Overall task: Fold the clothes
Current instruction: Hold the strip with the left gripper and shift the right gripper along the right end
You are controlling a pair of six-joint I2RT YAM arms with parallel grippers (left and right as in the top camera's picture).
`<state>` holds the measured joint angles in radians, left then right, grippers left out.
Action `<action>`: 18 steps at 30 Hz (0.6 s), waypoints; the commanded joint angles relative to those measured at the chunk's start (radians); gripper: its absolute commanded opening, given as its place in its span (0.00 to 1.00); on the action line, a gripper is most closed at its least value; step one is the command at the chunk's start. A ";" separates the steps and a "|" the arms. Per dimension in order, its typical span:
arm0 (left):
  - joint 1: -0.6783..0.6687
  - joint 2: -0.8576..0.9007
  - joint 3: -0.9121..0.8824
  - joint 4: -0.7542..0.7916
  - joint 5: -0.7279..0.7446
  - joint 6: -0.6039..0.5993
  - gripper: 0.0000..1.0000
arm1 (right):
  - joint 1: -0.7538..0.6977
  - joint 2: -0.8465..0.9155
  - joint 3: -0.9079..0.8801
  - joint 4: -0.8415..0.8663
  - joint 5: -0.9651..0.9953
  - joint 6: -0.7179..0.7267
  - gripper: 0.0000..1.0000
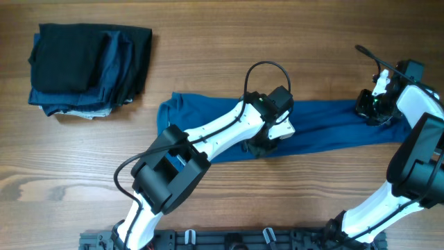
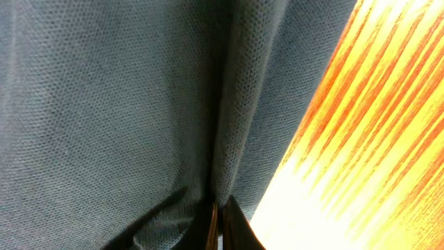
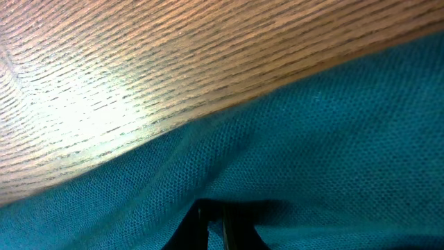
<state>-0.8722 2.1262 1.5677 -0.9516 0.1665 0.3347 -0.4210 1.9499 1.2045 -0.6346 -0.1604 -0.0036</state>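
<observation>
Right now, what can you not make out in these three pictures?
Overhead: the left arm covers the middle of the blue shirt; no collar or buttons show.
Overhead: each wrist hides its own jaws.
Wrist views: too close; only fabric and table show, so the shirt's shape is lost.
Overhead: the dark pile is too small to count its garments.
</observation>
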 commanded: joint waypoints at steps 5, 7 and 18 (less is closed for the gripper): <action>-0.010 0.000 -0.068 0.036 0.028 -0.010 0.04 | 0.003 0.059 -0.037 0.014 0.003 0.006 0.05; -0.010 0.000 -0.093 0.054 0.028 -0.013 0.04 | 0.003 0.054 -0.023 0.001 0.002 0.007 0.06; -0.010 0.000 -0.117 0.072 0.044 -0.032 0.04 | 0.003 -0.120 0.056 -0.197 -0.065 0.072 0.18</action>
<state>-0.8742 2.1174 1.4845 -0.8742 0.1814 0.3153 -0.4217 1.9091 1.2350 -0.7986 -0.2020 0.0166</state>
